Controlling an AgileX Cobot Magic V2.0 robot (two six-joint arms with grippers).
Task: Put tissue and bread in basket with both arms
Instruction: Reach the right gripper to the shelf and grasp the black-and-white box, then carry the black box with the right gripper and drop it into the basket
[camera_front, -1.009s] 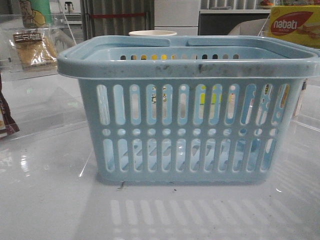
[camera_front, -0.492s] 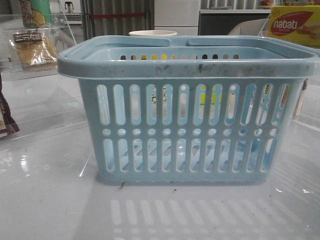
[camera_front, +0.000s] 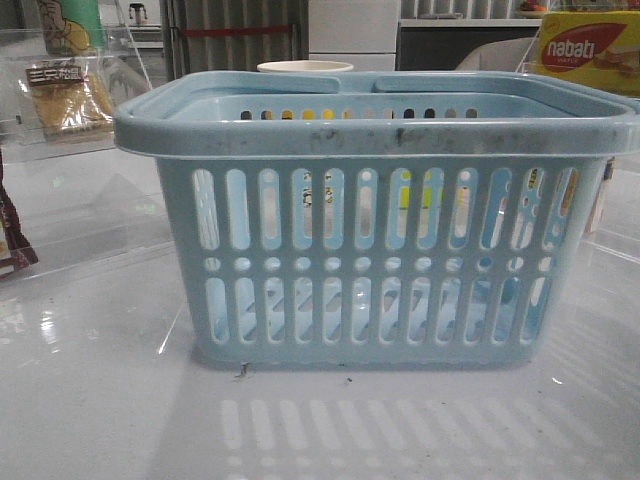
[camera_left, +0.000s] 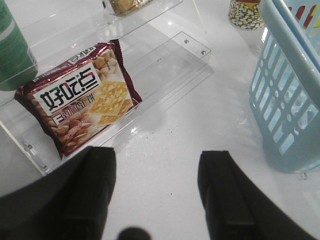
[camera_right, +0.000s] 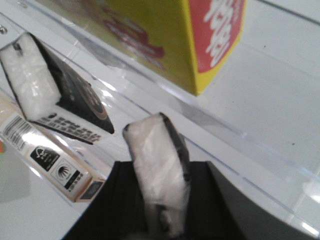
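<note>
**Right wrist view: tissue pinched, bread yet to be fetched**

Right wrist view shows the right gripper (camera_right: 160, 210) clenched on the tissue (camera_right: 159, 170), a white pack with a dark edge standing upright between the jaws; a second black-and-white pack (camera_right: 47, 92) lies on the clear shelf (camera_right: 250, 145) near it, and the yellow and red box (camera_right: 165, 37) sits behind. Left wrist view has the left gripper (camera_left: 155, 192) spread wide and empty above the white table (camera_left: 175, 150); the maroon packet (camera_left: 82, 102) leans in a clear tray (camera_left: 165, 65) just beyond it, and the basket (camera_left: 287, 100) stands at about two o'clock. Front view places the bread (camera_front: 68, 98) at ten o'clock from the basket (camera_front: 375, 135), well apart. Risks as I judge them: the tissue is soft and held at one end, so it may slip or sag on the way over the rim; the left arm could close on the maroon packet instead of the bread.
</note>
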